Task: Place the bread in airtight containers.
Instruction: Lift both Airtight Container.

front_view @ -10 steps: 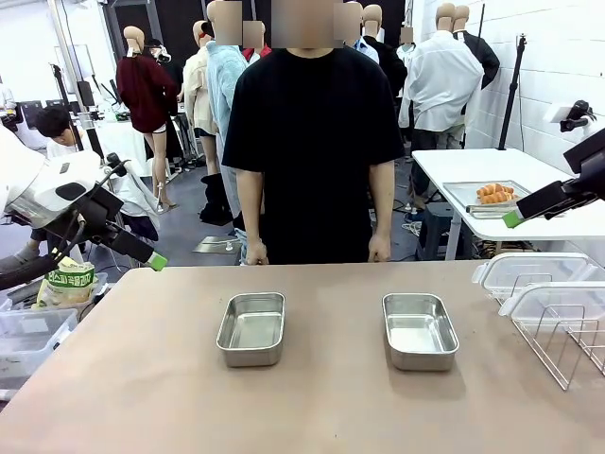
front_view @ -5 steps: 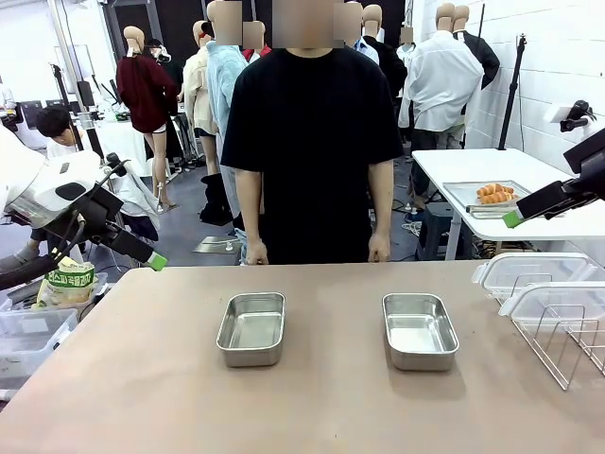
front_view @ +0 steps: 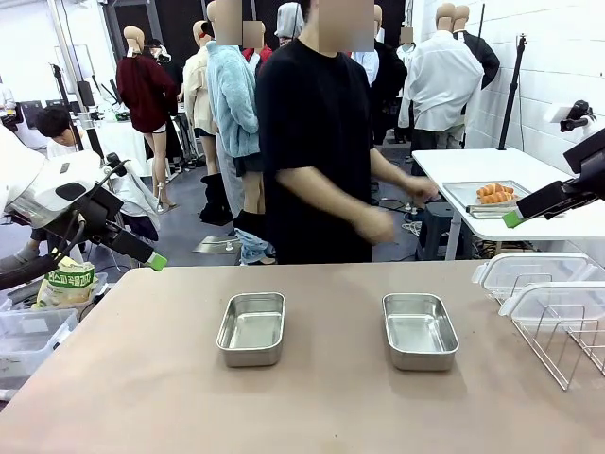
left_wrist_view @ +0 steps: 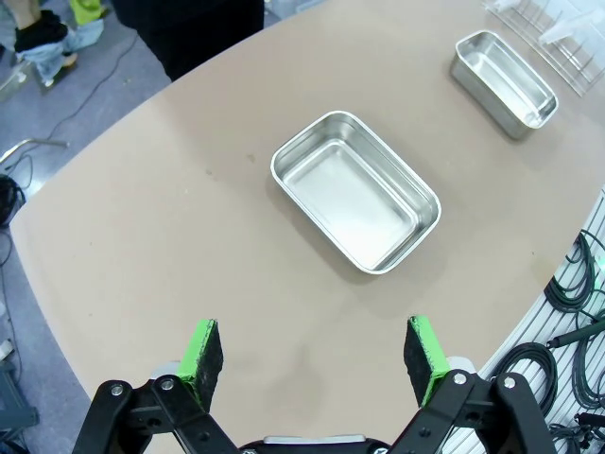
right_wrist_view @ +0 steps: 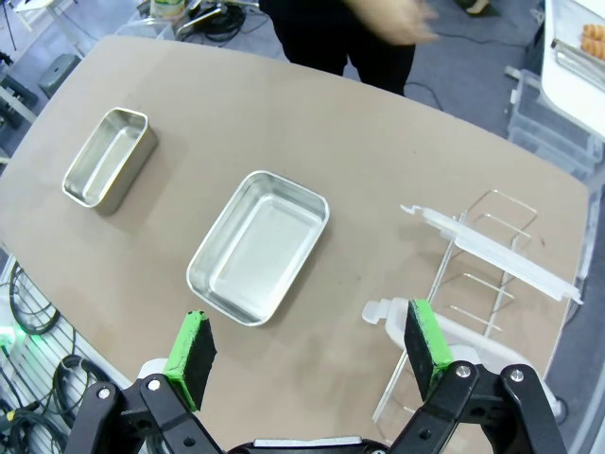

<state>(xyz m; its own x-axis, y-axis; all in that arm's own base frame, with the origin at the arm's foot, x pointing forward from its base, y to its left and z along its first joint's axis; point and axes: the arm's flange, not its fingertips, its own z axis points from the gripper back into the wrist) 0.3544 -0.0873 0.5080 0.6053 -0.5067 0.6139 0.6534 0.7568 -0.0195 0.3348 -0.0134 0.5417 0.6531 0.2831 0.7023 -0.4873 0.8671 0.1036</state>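
Observation:
Two empty steel airtight containers stand on the brown table, one left [front_view: 251, 328] and one right [front_view: 419, 330]. The bread [front_view: 495, 194] lies on a flat steel tray on the white side table behind, at the right. The person across the table has turned toward it, one hand [front_view: 378, 225] out in front. My left gripper [front_view: 156, 260] hangs open beyond the table's left edge, to the left of the left container [left_wrist_view: 354, 203]. My right gripper [front_view: 512, 219] is open, high at the right, to the right of the right container [right_wrist_view: 260, 246]. Both grippers [left_wrist_view: 317, 350] [right_wrist_view: 310, 350] hold nothing.
Clear plastic lids [front_view: 525, 274] rest by a wire rack [front_view: 567, 345] at the table's right edge, the rack [right_wrist_view: 492, 251] close under my right gripper. A storage bin [front_view: 28, 336] sits on the floor at the left. Mannequins stand farther back.
The person has turned toward the side table at picture right and swung both arms that way. Both grippers and the containers have stayed put.

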